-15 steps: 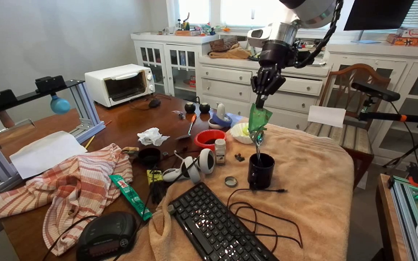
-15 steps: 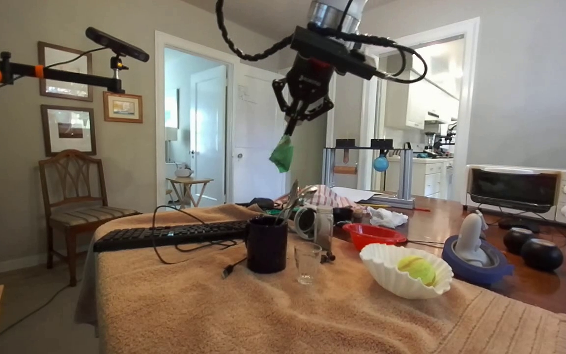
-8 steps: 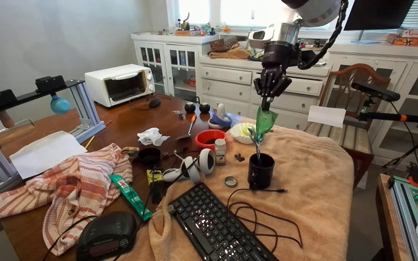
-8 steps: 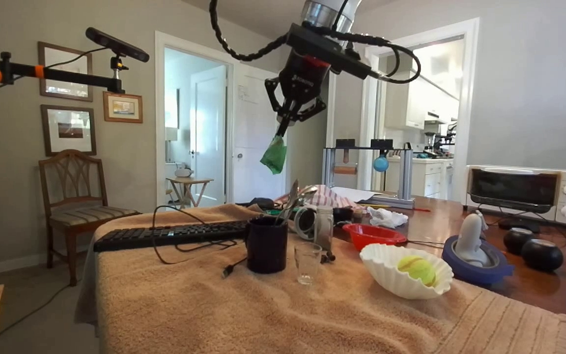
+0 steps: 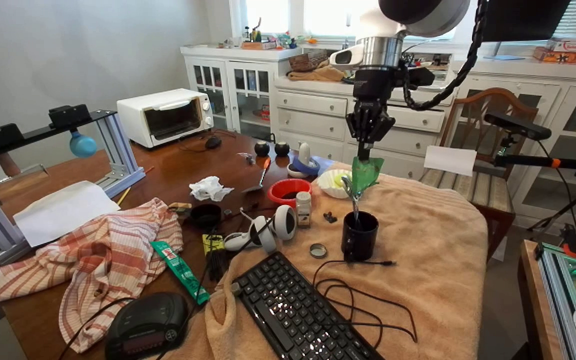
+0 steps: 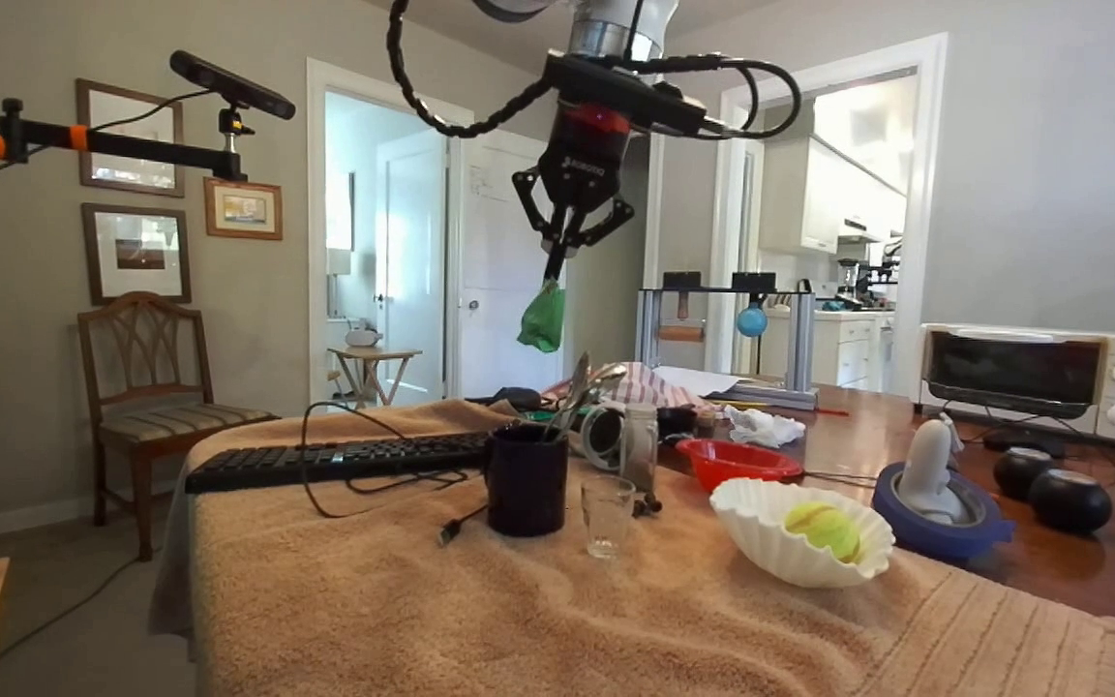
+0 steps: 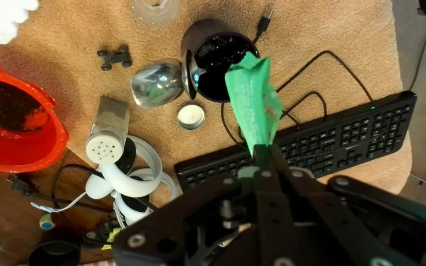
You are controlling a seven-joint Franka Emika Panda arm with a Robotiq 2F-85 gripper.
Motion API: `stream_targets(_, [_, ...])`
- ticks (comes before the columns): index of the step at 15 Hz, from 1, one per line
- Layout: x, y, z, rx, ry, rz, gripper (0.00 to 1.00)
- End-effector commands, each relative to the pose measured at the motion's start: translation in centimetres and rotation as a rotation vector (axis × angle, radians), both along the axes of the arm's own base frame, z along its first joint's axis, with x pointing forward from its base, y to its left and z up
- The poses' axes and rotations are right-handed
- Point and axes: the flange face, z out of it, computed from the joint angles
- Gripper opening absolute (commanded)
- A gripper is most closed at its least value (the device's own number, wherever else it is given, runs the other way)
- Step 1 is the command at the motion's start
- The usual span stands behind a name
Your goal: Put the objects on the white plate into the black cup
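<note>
Carrying step, I'd say: tool (image 5: 364, 154) clamped on the green piece (image 7: 250, 99), roughly above the black cup (image 6: 526, 489), in from the worktop's (image 5: 178, 165) edge; next, lower and release (mind those metal utensils (image 7: 156, 83)).

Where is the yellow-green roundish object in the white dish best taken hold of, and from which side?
Probably across its upper half, from above: the yellow-green roundish object sits inside the white dish, fluted wall around its lower part, top uncovered, so a side approach would likely meet the rim. The gripper must first release the green piece it holds.
</note>
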Motion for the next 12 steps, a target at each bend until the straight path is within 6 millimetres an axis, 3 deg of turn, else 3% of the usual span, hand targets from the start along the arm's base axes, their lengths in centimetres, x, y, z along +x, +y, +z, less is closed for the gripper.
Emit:
stream_targets(1, [-0.4,2.2,-0.5,-0.075,-0.003,-0.046,0.00])
stream_targets(5, [0.0,3.4,-2.0,-0.014,-0.049,-0.036,0.00])
stream_targets(6, [0.2,3.0,-1.0,-0.046,-0.025,-0.051,0.01])
stream_targets(12, [-0.1,3.1,-1.4,-0.089,-0.064,-0.084,0.00])
